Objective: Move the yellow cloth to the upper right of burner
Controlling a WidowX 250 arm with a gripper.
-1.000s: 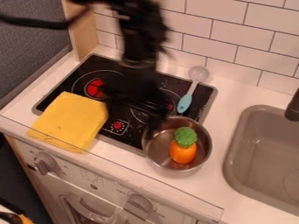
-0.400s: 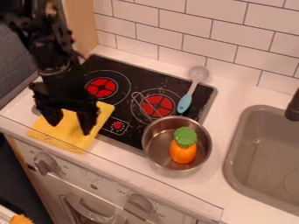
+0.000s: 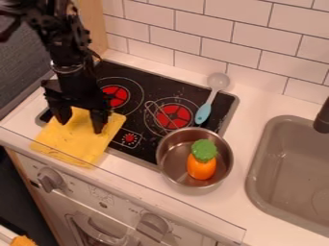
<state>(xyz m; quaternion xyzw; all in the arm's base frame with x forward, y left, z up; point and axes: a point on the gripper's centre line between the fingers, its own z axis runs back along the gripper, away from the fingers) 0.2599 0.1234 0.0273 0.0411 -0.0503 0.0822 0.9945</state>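
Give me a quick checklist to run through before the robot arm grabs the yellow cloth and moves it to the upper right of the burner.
1. Gripper over the yellow cloth: ok, above its upper part.
2. Fingers spread for a grab: ok, a wide gap between them.
3. Fingertips touching the cloth: cannot tell from this angle.
4. Cloth apart from the pot: ok, part of the black stove lies between them.
5. Upper right side free of utensils: not ok, the spoon lies over the stove's right part.
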